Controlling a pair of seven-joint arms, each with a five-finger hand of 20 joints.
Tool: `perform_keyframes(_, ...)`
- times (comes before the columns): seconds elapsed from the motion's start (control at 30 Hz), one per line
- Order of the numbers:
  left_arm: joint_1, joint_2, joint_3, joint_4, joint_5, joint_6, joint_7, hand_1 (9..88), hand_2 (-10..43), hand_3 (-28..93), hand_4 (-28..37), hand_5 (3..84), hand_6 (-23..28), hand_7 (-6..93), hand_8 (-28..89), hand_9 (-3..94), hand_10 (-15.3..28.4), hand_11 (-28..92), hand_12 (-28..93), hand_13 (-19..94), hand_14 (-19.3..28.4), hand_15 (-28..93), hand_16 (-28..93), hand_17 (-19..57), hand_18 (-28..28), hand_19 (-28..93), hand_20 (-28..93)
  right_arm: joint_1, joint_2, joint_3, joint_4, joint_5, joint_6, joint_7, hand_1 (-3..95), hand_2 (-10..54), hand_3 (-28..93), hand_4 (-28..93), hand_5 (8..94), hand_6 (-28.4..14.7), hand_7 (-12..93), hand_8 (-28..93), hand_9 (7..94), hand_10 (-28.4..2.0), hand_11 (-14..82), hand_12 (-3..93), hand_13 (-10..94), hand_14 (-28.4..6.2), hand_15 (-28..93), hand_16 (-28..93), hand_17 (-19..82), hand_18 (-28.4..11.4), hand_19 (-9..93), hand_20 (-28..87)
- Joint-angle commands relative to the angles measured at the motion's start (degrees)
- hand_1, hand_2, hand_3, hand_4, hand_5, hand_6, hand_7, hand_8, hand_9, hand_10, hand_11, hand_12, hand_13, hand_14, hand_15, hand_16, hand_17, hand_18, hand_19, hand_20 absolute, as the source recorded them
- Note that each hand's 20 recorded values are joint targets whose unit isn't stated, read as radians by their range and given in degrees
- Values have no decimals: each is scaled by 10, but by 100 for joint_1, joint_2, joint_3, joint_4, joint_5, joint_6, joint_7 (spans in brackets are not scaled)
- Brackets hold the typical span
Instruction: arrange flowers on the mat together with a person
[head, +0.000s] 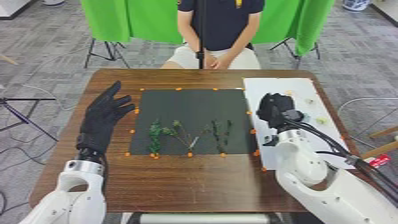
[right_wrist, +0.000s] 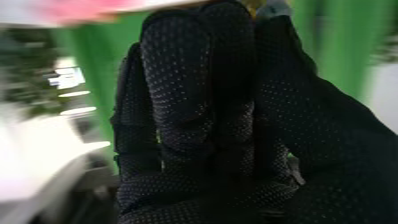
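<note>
In the head view my left hand (head: 107, 112) is over the table left of the dark mat (head: 187, 102), its fingers straight. Several green stems (head: 155, 136) lie side by side on the mat's nearer half, with thin branching sprigs (head: 191, 140) at the middle. My right hand (head: 276, 106) is over the white sheet (head: 271, 86), just right of the mat. Small pale flowers (head: 321, 120) lie on that sheet beyond the hand's right side. In the right wrist view the glove of my right hand (right_wrist: 209, 115) is close up; whether it holds anything is unclear.
The brown wooden table (head: 191, 182) extends nearer than the mat. Orange markers (head: 189, 155) line the mat's edges. At the far side a person (head: 218, 30) sits with both hands in the lap, before a green curtain (head: 302, 22).
</note>
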Motion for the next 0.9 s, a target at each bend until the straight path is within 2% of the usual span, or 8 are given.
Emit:
perform_keyframes(0.03,-30,111,78,-89,-12,21,131,204,78,776,-283,333,43,113,-97,354,185,255,83,255,261,501,-102,-88,239,477,121,1598,-1058,-1128,-192,223,-334,-804,576,-95,688,-282,832,39,209,13,911,-36,176,400,863,-24,466,281,325,-171,802,130)
perform_keyframes(0.1,-100,96,77,-104,-8,2,97,204,78,776,-283,333,43,113,-97,354,186,254,83,255,262,501,-102,-88,239,478,121,1772,-1370,-1350,-23,198,-379,-949,572,-95,690,-283,833,42,208,15,921,-32,176,401,870,-24,477,259,324,-171,801,130)
perform_keyframes(0.2,-206,8,47,-113,113,-114,28,205,78,776,-283,333,43,112,-96,354,186,254,83,255,262,501,-102,-86,239,484,124,1875,-1782,-1577,276,125,-491,-1141,570,-95,690,-283,834,46,206,14,929,-32,180,398,878,-24,482,248,324,-170,801,130)
perform_keyframes(0.4,-401,-122,28,-161,253,-248,37,205,77,777,-283,333,43,113,-96,355,186,254,83,256,263,501,-103,-84,238,490,127,1755,-2558,-1772,703,190,-739,-1371,567,-95,684,-283,832,49,205,11,928,-37,184,405,875,-27,492,247,319,-169,801,132)
perform_keyframes(0.5,-644,-84,147,-98,248,-290,106,205,77,777,-283,333,42,113,-96,356,186,254,83,258,263,502,-102,-83,238,491,128,1789,-2803,-1954,837,166,-770,-1443,566,-95,682,-283,828,51,208,7,919,-37,213,393,870,-30,503,244,312,-170,799,137)
perform_keyframes(0.57,-886,-147,260,1,247,-427,65,205,77,777,-283,333,42,113,-96,356,186,254,83,257,262,501,-103,-83,238,491,128,2102,-2729,-2398,907,276,-653,-1345,566,-95,677,-283,828,52,205,1,913,-40,233,391,866,-32,511,244,306,-169,796,138)
perform_keyframes(0.67,-1086,-185,358,72,306,-539,-22,206,77,776,-283,334,42,111,-97,356,186,254,83,257,263,501,-103,-83,238,491,128,2315,-2799,-2664,1075,243,-525,-1233,564,-95,666,-283,826,55,198,-8,900,-48,274,367,855,-36,528,241,297,-161,783,135)
perform_keyframes(0.9,-1182,-280,384,117,392,-649,-91,206,77,776,-283,334,42,112,-96,356,186,253,83,257,263,501,-102,-82,238,492,129,2391,-3026,-2742,1315,-126,-732,-1264,563,-95,650,-283,825,61,191,-17,883,-53,329,349,850,-37,542,236,293,-158,778,138)
